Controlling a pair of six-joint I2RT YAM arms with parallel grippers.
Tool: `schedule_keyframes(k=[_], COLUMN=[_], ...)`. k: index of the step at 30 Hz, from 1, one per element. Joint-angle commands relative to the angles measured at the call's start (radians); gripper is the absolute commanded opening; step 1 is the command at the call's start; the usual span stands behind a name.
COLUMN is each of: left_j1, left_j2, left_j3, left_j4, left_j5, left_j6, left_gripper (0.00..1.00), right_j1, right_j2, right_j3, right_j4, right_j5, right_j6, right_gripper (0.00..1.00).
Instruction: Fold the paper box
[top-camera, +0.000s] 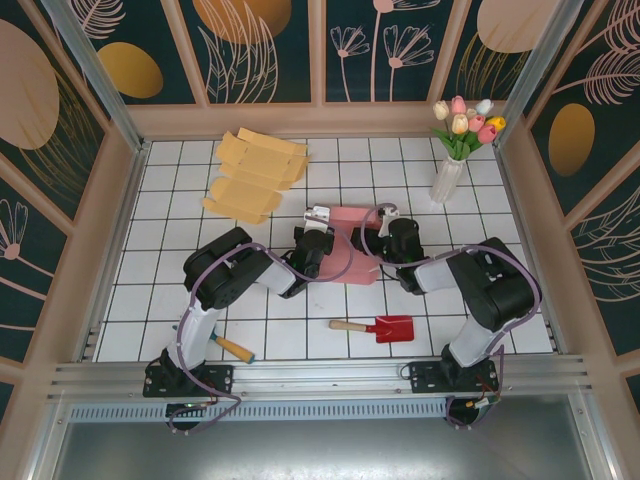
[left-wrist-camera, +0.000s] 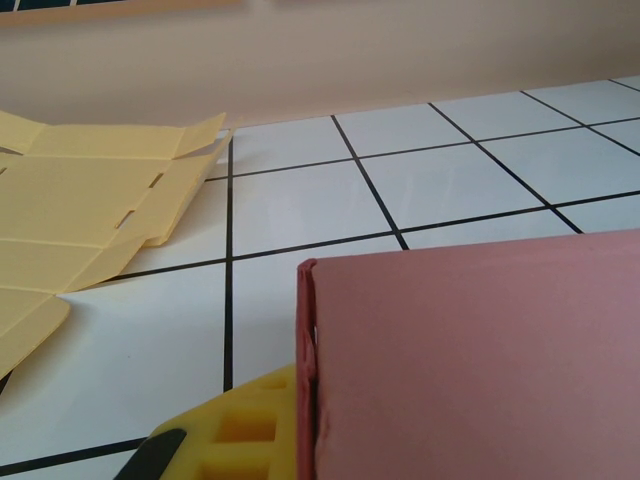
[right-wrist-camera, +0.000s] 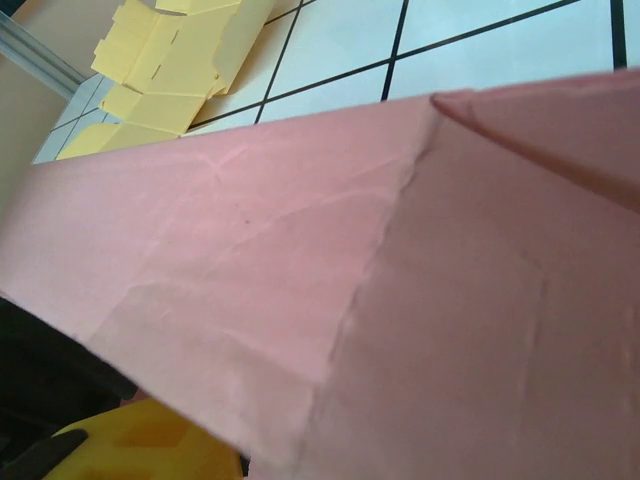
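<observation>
Pink box (top-camera: 358, 268) sits mid-worktop, between the two arms, partly erected. Both grippers are at its far end.

Left gripper (top-camera: 322, 228) is at the box's left side. In the left wrist view, one yellow pad (left-wrist-camera: 245, 430) lies against the box's (left-wrist-camera: 470, 360) vertical left edge. The other finger is hidden behind the pink wall, so I can't tell whether the jaws are clenched on it or released.

Right gripper (top-camera: 378, 228) is at the box's right side. In the right wrist view, a creased pink panel (right-wrist-camera: 330, 250) runs across the frame, with a fold line down the middle and a second flap at upper right. A yellow pad (right-wrist-camera: 140, 445) peeks out under the panel's lower left edge. Contact isn't visible, so the state of these jaws can't be told either.

Other items on the white tiled worktop (top-camera: 180, 300):
- Flat yellow blank (top-camera: 255, 175) at far left, well apart from the box. It also shows in the left wrist view (left-wrist-camera: 90, 200) and the right wrist view (right-wrist-camera: 170, 60).
- Vase of tulips (top-camera: 452, 165) in the far right corner.
- Red shovel (top-camera: 385, 327) with a wooden handle, near side, between the arm bases.
- Wooden-handled tool (top-camera: 232, 347) beside the left base, its head hidden by the arm.
</observation>
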Motion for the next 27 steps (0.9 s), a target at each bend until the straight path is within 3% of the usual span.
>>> schedule_keyframes(k=[1,12,20,23,27], left_j1=[0.008,0.016,0.019,0.02,0.019], left_j2=[0.02,0.016,0.015,0.015,0.015], left_j3=[0.005,-0.002,0.002,0.004,-0.001], left_j4=[-0.056,-0.053,-0.06,-0.064,-0.058], left_j5=[0.012,0.018,0.017,0.021,0.025], left_j6=[-0.004,-0.023,-0.029,-0.028,-0.025], left_gripper=[0.0,0.0,0.0,0.0,0.0], right_j1=[0.003,0.029,0.056,0.053,0.007], right_j2=[0.005,-0.284,-0.554,-0.6,-0.596], right_j3=[0.009,-0.032,0.052,0.176,0.246], right_j4=[0.017,-0.315,-0.731,-0.918,-0.922], right_j5=[0.006,0.113,0.315,0.471,0.543], right_j6=[-0.007,-0.027,-0.023,-0.092,-0.4], right_gripper=[0.45,0.47,0.48,0.5,0.56])
